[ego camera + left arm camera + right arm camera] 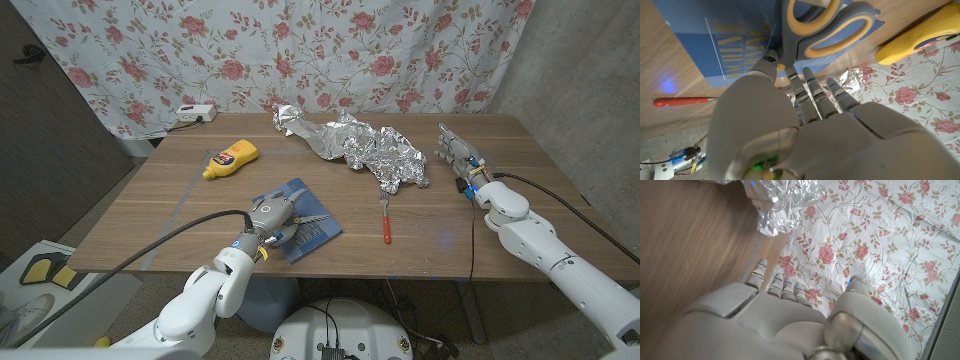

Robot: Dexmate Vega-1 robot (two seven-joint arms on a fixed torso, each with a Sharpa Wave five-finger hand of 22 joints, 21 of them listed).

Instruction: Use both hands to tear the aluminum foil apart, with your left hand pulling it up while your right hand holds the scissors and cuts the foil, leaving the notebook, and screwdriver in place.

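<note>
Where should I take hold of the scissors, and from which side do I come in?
Grip the scissors by the grey-and-yellow handle loops, coming down from above. They are held in the left hand over the blue notebook, blades toward the screwdriver. The right hand, meant to cut, stands beside the foil.

Aluminum foil [362,147]: one long crumpled silver sheet, lying on the far half of the counter, running from back-centre toward the right, uncut. Scissors [300,215]: grey handles with yellow inner rims, held in the left hand over the notebook [310,232], blades pointing right. Notebook: blue cover, lying flat and skewed near the front edge, left of centre. Screwdriver [385,223]: red handle, metal shaft pointing away toward the foil, lying just right of the notebook, tip close to the foil's near edge.
</note>
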